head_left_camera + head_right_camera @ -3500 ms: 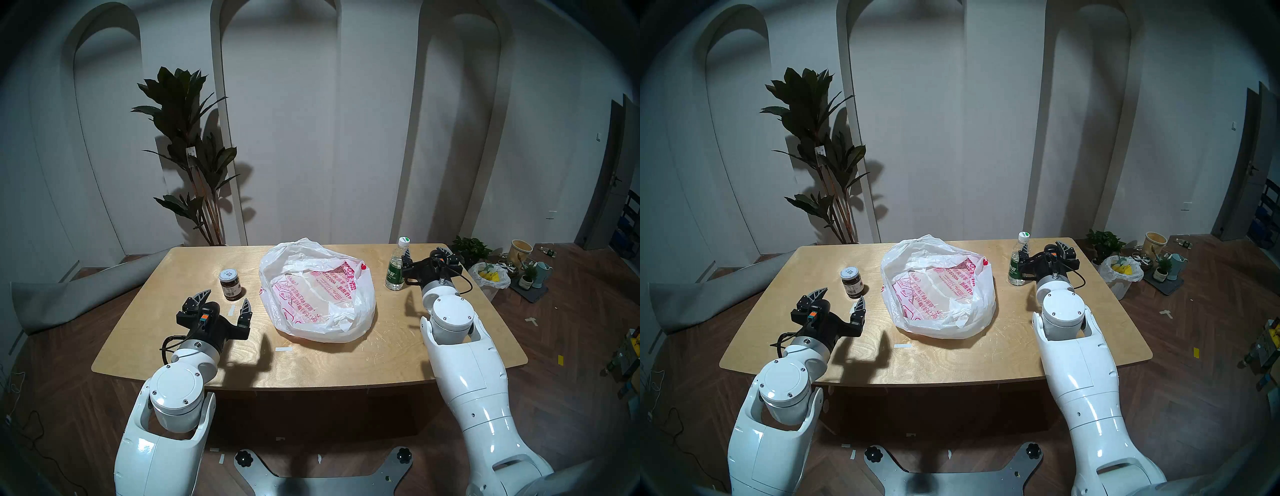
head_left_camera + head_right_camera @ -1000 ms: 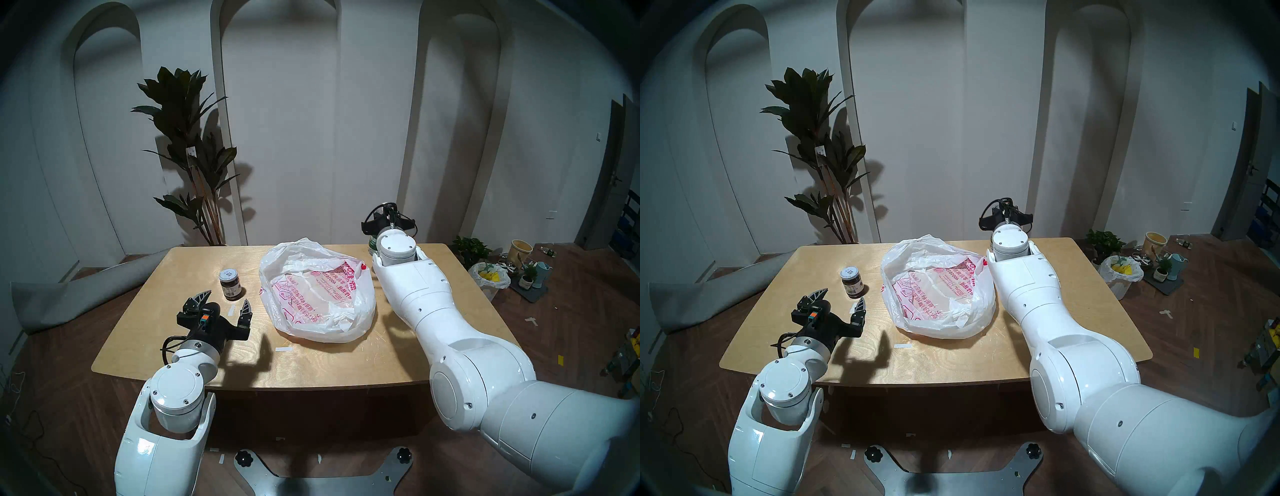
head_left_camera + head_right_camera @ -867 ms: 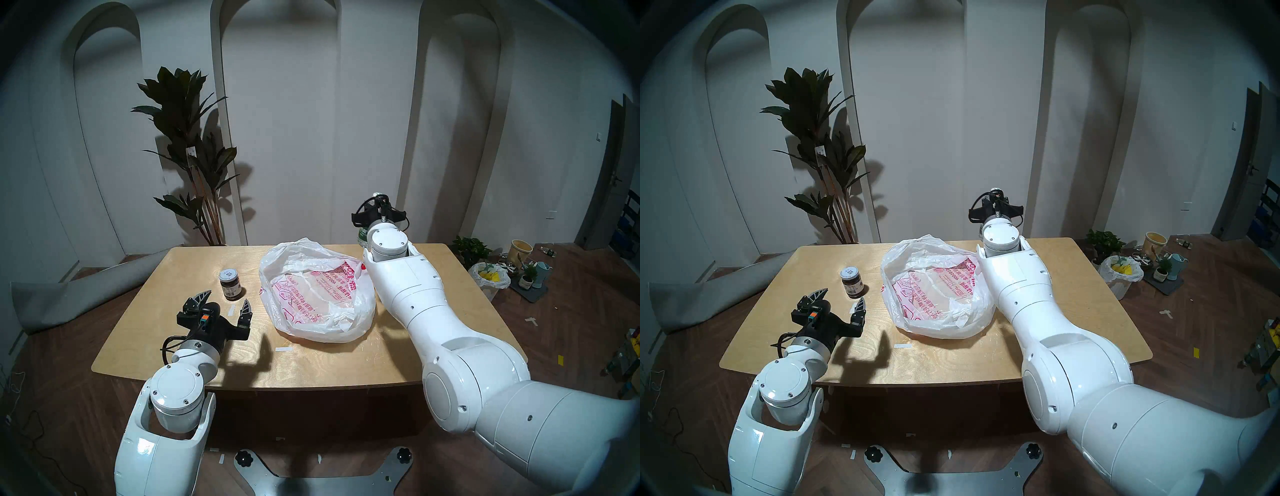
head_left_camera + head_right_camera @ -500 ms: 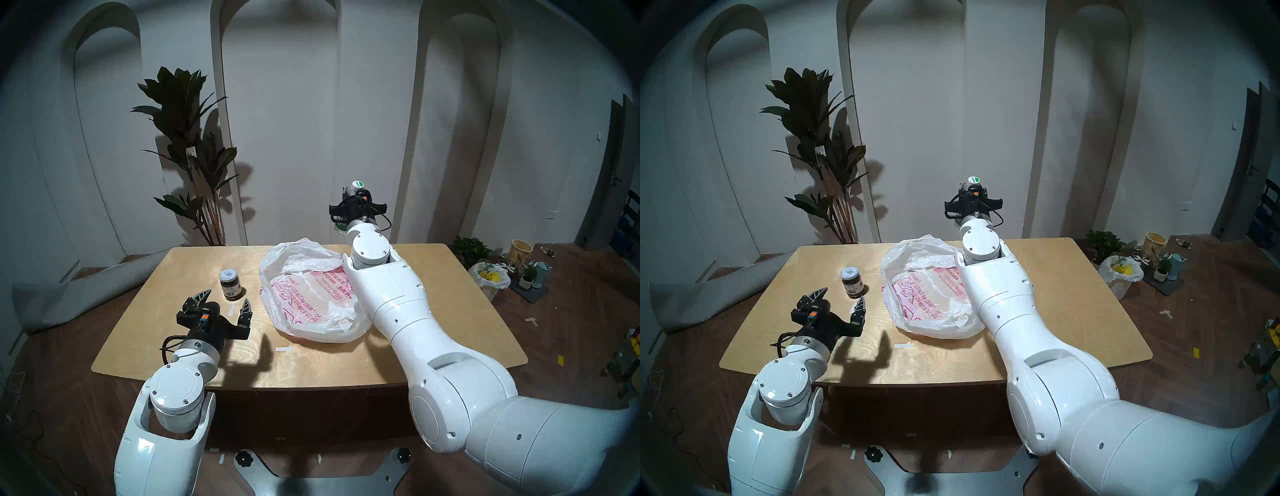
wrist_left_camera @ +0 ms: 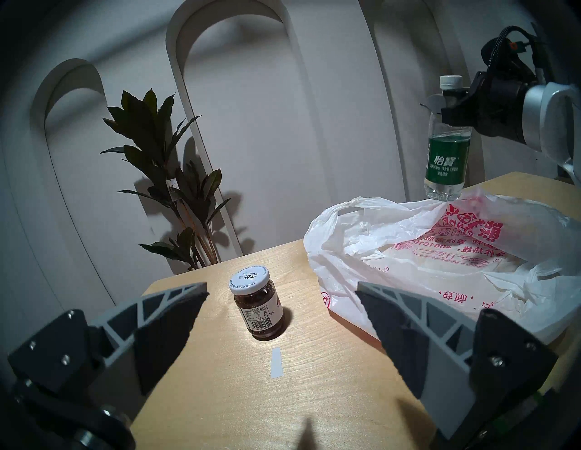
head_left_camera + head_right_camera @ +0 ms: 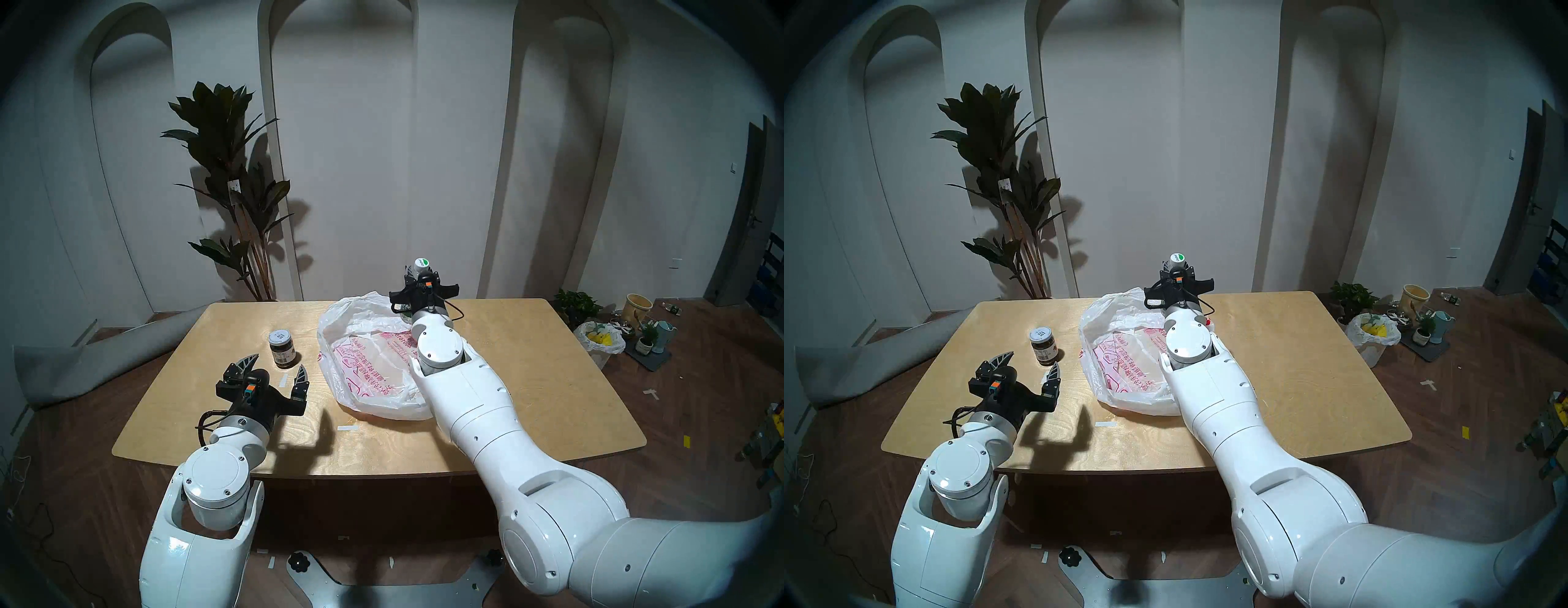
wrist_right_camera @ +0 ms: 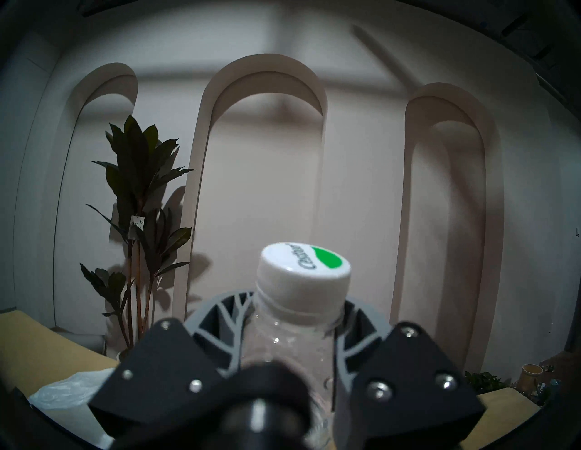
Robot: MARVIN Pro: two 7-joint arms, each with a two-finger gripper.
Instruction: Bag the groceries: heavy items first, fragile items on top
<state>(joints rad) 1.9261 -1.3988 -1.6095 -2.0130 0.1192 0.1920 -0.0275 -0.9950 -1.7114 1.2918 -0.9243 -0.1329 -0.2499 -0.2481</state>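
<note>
Right claw (image 7: 292,333) clamped on upright water bottle (image 5: 446,150), held over far rim of white bag (image 6: 373,369). Left claw (image 5: 279,317) spread wide, empty, above table (image 6: 530,382), near jar (image 6: 282,349), which stands left of bag.

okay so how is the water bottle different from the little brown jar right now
The water bottle is tall, clear plastic with a green label; the jar is short, dark glass with a white label. The bottle hangs upright in the right gripper over the far edge of the bag; the jar stands untouched on the table, ahead of the open left gripper. Both are upright and capped.
</note>
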